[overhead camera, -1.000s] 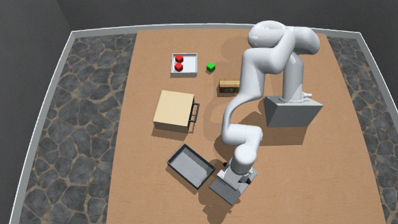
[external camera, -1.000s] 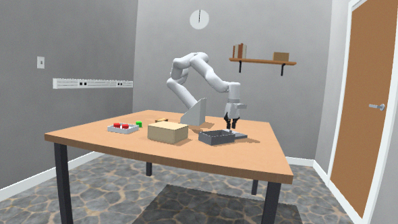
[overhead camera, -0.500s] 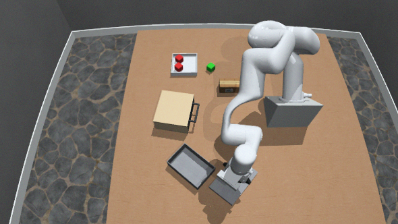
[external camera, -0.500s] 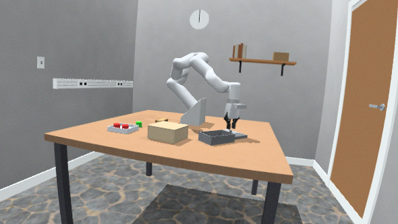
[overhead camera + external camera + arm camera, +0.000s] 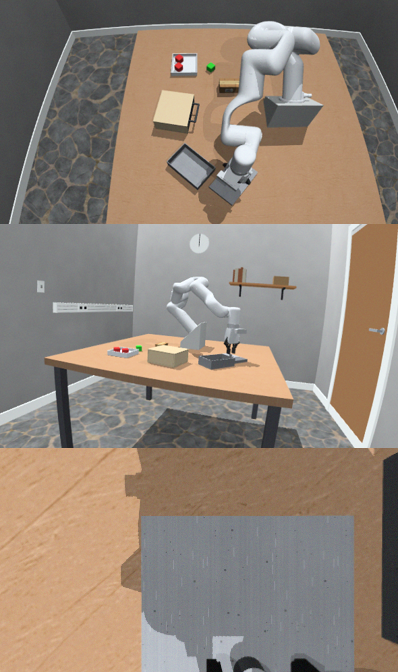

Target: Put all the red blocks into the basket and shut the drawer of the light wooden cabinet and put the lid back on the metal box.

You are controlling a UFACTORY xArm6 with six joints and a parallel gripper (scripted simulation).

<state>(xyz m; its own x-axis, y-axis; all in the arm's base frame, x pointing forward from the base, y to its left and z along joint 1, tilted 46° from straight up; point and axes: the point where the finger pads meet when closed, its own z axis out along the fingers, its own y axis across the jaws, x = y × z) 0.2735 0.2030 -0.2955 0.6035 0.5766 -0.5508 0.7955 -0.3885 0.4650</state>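
Lid [image 5: 230, 196] [image 5: 241, 359] [image 5: 250, 573] of our metal box [image 5: 190, 166] [image 5: 216, 363] [image 5: 390, 548] lies beside it on the surface [image 5: 145, 196] [image 5: 162, 379] [image 5: 60, 548], our tool [image 5: 236, 175] [image 5: 231, 353] [image 5: 259, 667] above it, partly spread and gripping nothing. We see two red blocks [image 5: 179, 59] [image 5: 125, 350] inside the basket [image 5: 189, 64] [image 5: 123, 355], and the green block [image 5: 210, 67] [image 5: 139, 348] outside.

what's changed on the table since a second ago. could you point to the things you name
Nothing visibly. The gripper [image 5: 237, 173] [image 5: 231, 353] [image 5: 259, 666] is at the same spot over the grey lid [image 5: 230, 196] [image 5: 241, 360] [image 5: 250, 573]; the metal box [image 5: 189, 166] [image 5: 216, 362] [image 5: 391, 553], cabinet [image 5: 175, 108] [image 5: 167, 355] and blocks stayed put too.
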